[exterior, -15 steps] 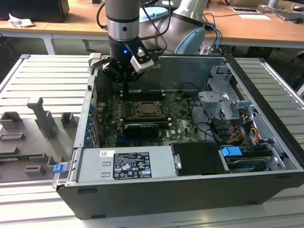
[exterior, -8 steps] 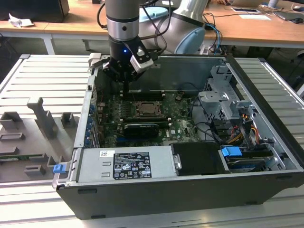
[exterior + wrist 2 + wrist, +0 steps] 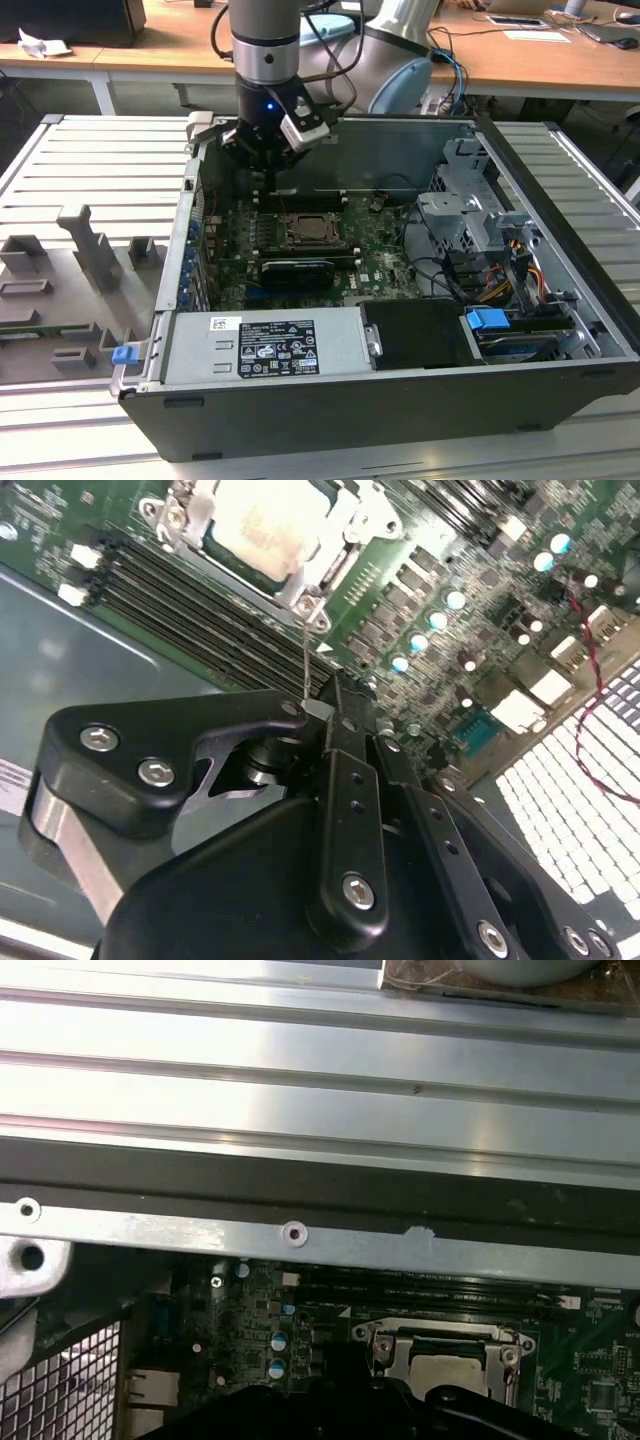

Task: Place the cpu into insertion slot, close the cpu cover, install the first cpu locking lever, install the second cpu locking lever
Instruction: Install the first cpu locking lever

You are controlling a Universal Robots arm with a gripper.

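The cpu (image 3: 265, 525) lies flat in the insertion slot (image 3: 310, 232) on the green motherboard, its pale face showing. The silvery cpu cover (image 3: 197, 510) is down around it. In the first wrist view the same cpu (image 3: 450, 1365) sits inside the metal frame. A thin wire cpu locking lever (image 3: 307, 655) runs from the socket's corner to my gripper (image 3: 335, 705), whose black fingers are shut on the lever's end. In the exterior view my gripper (image 3: 267, 180) hangs over the board on the exterior view's left of the socket, close to the case's far wall.
Long black memory slots (image 3: 190, 610) run beside the socket. The case's metal wall (image 3: 300, 1235) stands close behind the gripper. A drive cage (image 3: 470, 215) and cables fill the case at the exterior view's right; the power supply (image 3: 265, 345) lies along the near side.
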